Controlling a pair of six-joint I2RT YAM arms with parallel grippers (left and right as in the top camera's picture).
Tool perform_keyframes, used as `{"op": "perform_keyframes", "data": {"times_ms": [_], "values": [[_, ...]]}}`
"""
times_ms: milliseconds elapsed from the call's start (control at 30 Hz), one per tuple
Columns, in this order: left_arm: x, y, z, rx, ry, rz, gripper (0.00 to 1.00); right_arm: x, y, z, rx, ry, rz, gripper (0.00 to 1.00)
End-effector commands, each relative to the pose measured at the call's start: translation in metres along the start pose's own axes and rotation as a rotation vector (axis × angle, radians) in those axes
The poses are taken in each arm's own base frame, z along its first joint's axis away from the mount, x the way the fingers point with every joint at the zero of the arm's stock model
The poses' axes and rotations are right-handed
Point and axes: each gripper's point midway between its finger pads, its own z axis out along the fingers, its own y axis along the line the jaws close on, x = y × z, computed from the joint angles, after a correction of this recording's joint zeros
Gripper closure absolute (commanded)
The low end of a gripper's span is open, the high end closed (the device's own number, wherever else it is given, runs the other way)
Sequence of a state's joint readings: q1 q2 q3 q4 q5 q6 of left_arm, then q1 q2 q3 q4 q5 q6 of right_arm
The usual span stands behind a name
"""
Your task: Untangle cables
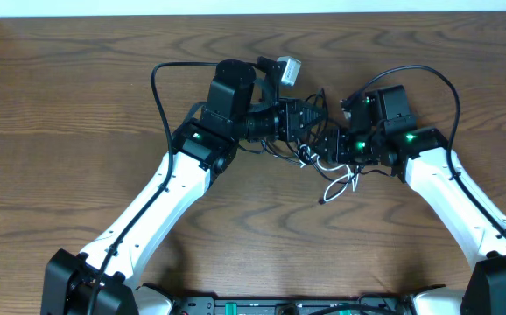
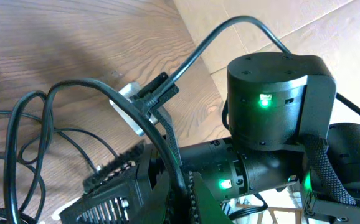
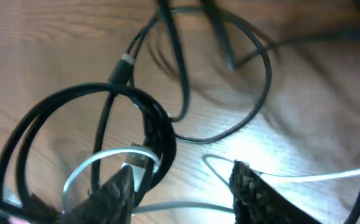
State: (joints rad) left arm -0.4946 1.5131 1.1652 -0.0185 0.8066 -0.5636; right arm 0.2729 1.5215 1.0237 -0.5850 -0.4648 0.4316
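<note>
The black cable [image 1: 316, 150] and the white cable [image 1: 341, 183] hang tangled above the wooden table between my two grippers. My left gripper [image 1: 312, 119] is shut on a strand of the black cable [image 2: 167, 134], which runs up from between the fingers [image 2: 183, 186] in the left wrist view. My right gripper [image 1: 332, 147] is open just above the tangle. In the right wrist view its fingers [image 3: 183, 190] straddle thin white cable strands [image 3: 186, 205], with black cable loops [image 3: 74, 99] and a metal plug end [image 3: 139, 158] by the left finger.
The wooden table [image 1: 78, 105] ends at its far edge [image 1: 253, 14] near the top of the overhead view. The right arm's dark wrist housing [image 2: 273, 99] sits close beside my left gripper. Each arm's own thick black wire [image 1: 159, 83] arcs above it.
</note>
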Motion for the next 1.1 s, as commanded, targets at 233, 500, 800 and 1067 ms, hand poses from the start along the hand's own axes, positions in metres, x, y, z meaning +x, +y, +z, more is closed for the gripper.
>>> {"op": "perform_keyframes", "data": {"times_ms": [233,500,800,1067], "values": [[-0.003,-0.006,-0.002,0.018,-0.004,0.034,0.92,0.026,-0.028,0.002,0.140,0.077,0.216,0.58],[-0.002,-0.006,-0.002,0.016,-0.002,0.041,0.92,0.045,-0.033,-0.001,0.163,0.152,0.185,0.47],[-0.002,-0.006,-0.002,0.015,0.000,0.040,0.93,0.044,-0.029,-0.001,0.111,0.176,-0.147,0.36],[-0.002,-0.006,-0.002,0.015,0.000,0.040,0.92,0.064,-0.024,-0.004,0.051,0.261,-0.282,0.34]]}}
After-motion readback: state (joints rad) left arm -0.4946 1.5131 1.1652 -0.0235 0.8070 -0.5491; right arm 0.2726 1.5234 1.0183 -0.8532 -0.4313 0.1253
